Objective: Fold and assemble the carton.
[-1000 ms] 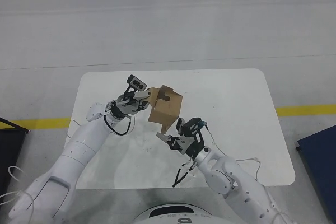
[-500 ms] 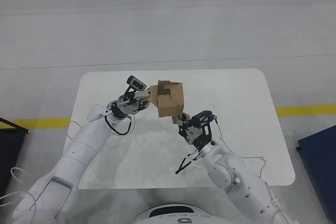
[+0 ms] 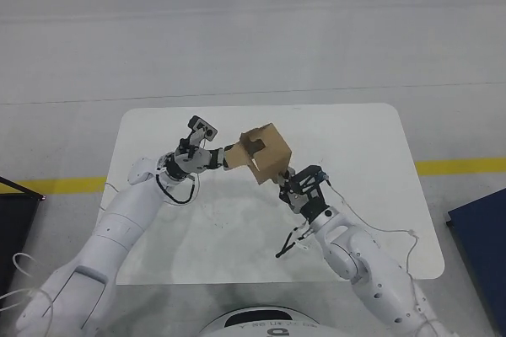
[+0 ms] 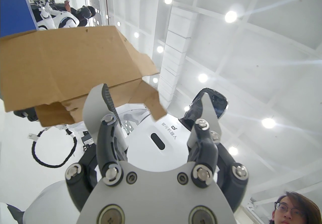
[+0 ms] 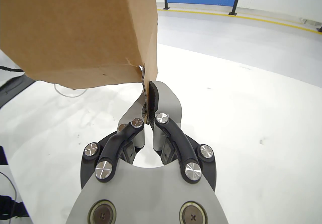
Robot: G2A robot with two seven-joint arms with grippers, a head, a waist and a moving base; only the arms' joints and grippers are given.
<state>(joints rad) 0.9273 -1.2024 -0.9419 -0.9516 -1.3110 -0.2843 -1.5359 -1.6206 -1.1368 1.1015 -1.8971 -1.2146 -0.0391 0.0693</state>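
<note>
Table (image 3: 363,143): white, the carton was not resting on it.

Carton (image 3: 268,153): brown, already opened up into a box shape, held tilted in the air above the middle of the table, between the two arms. The side walls looked squared up in the right wrist view (image 5: 75,21).

Right gripper (image 5: 149,89): jaws closed tight on the thin cardboard edge at the carton's lower corner, so it appeared to carry the carton alone.

Left gripper (image 4: 153,95): jaws wide apart, gripping nothing. It sat at the carton's open end, with one finger (image 4: 104,101) just beside the loose flaps (image 4: 148,104).

Progress, my read: about halfway. The body was erected, and the top view showed one end face partly folded with a notch left open. The end facing the left gripper was not closed: its flaps hung uneven and untucked. Still left to do: fold those flaps in, tuck them, then set the carton down.
</note>
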